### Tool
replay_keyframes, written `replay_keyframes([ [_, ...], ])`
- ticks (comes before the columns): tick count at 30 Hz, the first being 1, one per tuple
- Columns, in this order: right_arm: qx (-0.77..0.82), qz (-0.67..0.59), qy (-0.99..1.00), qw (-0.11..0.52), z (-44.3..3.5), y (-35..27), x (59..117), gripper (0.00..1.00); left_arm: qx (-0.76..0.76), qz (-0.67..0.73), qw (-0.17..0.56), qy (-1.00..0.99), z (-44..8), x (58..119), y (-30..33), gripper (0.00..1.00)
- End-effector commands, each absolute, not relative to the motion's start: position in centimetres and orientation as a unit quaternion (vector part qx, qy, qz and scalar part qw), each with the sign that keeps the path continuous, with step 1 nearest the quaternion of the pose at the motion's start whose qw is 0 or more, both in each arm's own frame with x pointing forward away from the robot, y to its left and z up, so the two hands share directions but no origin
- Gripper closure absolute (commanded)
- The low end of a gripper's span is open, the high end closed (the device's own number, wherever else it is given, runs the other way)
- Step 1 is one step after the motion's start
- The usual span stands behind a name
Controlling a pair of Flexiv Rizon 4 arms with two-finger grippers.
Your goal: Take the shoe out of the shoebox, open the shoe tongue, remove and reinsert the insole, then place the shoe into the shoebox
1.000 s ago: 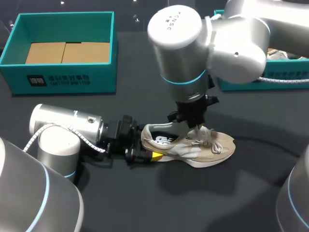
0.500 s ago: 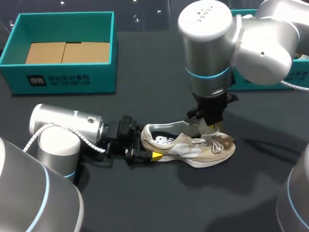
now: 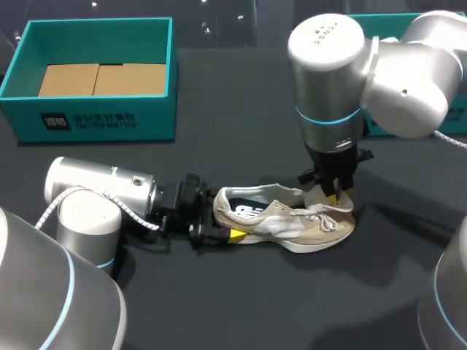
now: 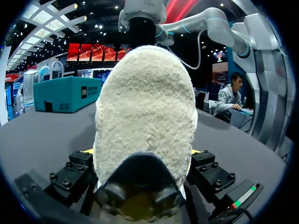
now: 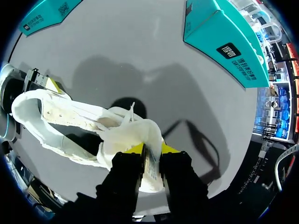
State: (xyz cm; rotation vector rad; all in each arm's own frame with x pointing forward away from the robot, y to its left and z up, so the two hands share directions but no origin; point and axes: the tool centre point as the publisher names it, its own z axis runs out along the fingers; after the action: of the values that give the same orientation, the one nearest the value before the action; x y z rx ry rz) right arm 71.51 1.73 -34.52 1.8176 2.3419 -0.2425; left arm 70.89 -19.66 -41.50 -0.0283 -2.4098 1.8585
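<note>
Beige shoe (image 3: 281, 219) lies on the dark counter (image 3: 219, 306), long axis 9-to-3 o'clock, toe at 3. At the heel the left fingers (image 3: 237, 235) grip it; the right fingers (image 5: 135, 149) are letting go of its tongue (image 5: 152, 163).

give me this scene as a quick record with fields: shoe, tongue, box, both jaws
shoe: on its sole on the table, outside the shoebox, heel toward the left jaws
shoe tongue: raised above the laces, being let go at its end
left jaws: shut on the shoe at its heel, low over the table
right jaws: opening at the shoe tongue, reaching down from above
shoebox: teal, open, far left of the table, only cardboard inside
insole: inside the shoe
</note>
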Motion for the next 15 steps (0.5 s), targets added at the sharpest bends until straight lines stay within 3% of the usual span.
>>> replay_keyframes([
  [1,0.617,-0.094,0.775,0.095,-35.2,1.6,71.4,0.56,-0.009,0.61,0.048,-0.791,-41.8,70.8,-19.7,1.0],
  [8,0.635,-0.124,0.755,0.107,-35.6,0.3,71.3,0.55,-0.009,0.61,0.048,-0.791,-41.8,70.8,-19.7,1.0],
  [15,0.617,-0.116,0.767,0.13,-31.0,1.0,71.3,0.56,-0.009,0.61,0.048,-0.791,-41.8,70.8,-19.7,1.0],
])
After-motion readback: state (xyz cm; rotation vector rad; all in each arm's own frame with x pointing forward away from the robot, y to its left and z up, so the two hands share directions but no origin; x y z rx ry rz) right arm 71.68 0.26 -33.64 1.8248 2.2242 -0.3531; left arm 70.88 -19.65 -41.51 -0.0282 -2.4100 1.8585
